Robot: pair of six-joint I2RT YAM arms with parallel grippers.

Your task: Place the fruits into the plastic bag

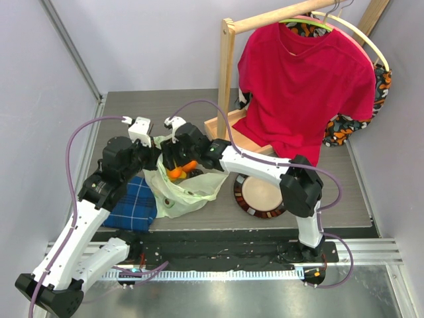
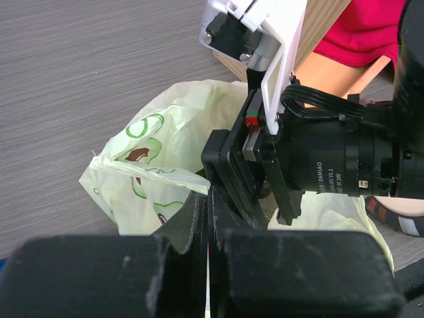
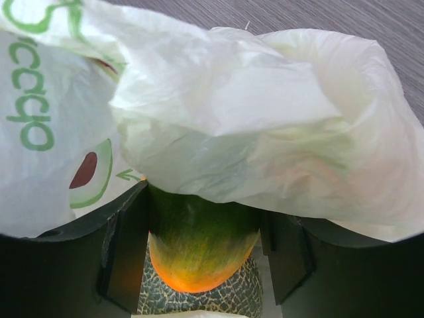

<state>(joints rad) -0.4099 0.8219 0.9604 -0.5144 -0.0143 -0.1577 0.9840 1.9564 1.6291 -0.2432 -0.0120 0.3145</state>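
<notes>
The pale green plastic bag (image 1: 189, 192) with avocado prints lies between the two arms, its mouth raised. My left gripper (image 1: 154, 156) is shut on the bag's left rim; in the left wrist view its jaws (image 2: 211, 199) press together against the plastic (image 2: 152, 165). My right gripper (image 1: 173, 165) reaches into the bag's mouth, shut on a green-and-orange fruit (image 3: 199, 258). A netted grey-green melon (image 3: 199, 301) sits just under that fruit. Folds of the bag (image 3: 252, 112) hang over the right gripper (image 3: 204, 212) and hide the fruit's far end.
A blue plaid cloth (image 1: 136, 205) lies to the left of the bag. A dark round plate (image 1: 260, 195) sits to its right. A wooden rack (image 1: 227, 79) with a red T-shirt (image 1: 305, 93) stands at the back right.
</notes>
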